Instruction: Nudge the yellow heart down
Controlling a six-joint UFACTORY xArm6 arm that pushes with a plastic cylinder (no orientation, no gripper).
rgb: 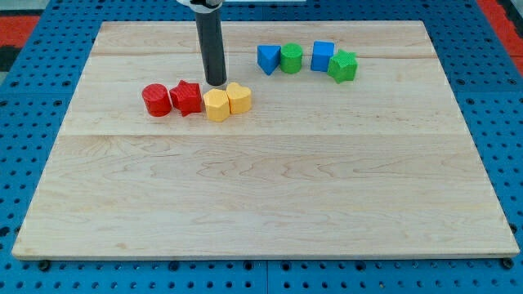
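Observation:
The yellow heart point(239, 97) lies on the wooden board point(261, 188), left of centre near the view's top. A yellow hexagon point(216, 105) touches its left side. My tip point(216, 83) stands just above the yellow hexagon and up-left of the yellow heart, close to both. The rod rises from there to the view's top edge.
A red star point(186, 97) and a red cylinder point(156, 100) sit in a row left of the yellow hexagon. Near the view's top right of centre are a blue triangle point(267, 59), a green cylinder point(291, 58), a blue cube point(322, 55) and a green block point(343, 66).

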